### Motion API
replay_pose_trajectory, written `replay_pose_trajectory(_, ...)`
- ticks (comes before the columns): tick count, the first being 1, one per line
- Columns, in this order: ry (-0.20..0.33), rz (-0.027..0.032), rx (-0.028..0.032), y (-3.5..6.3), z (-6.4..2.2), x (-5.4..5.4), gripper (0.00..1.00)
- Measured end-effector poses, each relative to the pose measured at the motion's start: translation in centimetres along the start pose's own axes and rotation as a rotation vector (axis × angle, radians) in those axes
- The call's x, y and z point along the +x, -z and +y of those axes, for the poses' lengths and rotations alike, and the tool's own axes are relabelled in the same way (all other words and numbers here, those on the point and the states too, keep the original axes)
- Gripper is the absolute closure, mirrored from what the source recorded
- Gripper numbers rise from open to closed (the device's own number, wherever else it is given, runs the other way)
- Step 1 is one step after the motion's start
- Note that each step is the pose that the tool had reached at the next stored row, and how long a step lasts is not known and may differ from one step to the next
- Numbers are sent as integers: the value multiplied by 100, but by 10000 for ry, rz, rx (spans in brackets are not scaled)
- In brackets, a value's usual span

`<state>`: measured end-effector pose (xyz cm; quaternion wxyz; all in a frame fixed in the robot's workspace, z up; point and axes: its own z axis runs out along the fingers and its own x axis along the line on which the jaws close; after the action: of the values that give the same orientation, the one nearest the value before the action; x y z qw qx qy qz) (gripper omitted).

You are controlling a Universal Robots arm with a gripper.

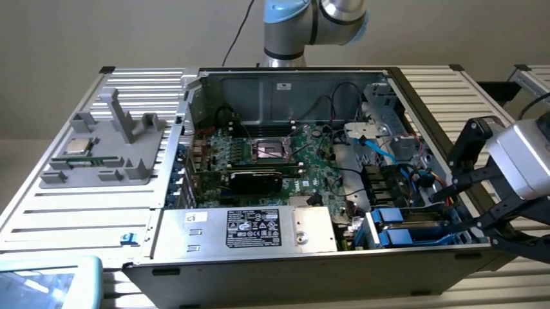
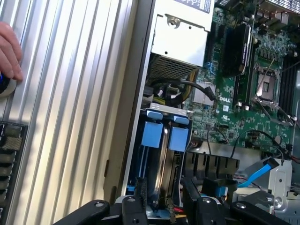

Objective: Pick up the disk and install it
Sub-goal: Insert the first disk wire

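Note:
The disk stands on edge in its bright blue carrier in the drive bay, at the front corner of the open computer case on the exterior view's right. In the wrist view its blue tab sits beside a second blue tab, with a silver drive edge between them. My gripper hovers over the case wall, with its fingertips inside the case next to that bay. It is open, with black fingers on either side of the carriers and apart from them. Nothing is held in my gripper.
A silver power-supply box fills the case front beside the bay. Behind it are the green motherboard, blue cables and black cables. A grey fixture with a CPU chip lies on the slatted table. A person's hand rests on the slats.

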<state>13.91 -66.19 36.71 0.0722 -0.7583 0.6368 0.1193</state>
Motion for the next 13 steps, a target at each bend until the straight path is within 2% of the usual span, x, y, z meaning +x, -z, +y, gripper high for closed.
replay_pose_trajectory(1,51,-22,10,-8,3,2,56)
replay_pose_trajectory(3,102,-107,55,-21,5,5,56)
replay_pose_trajectory(6,139,-339,142,-34,4,9,56)
replay_pose_trajectory(8,156,-393,152,-46,5,21,56)
replay_pose_trajectory(10,166,-402,151,-44,8,31,56)
replay_pose_trajectory(13,231,-596,175,-54,10,49,56)
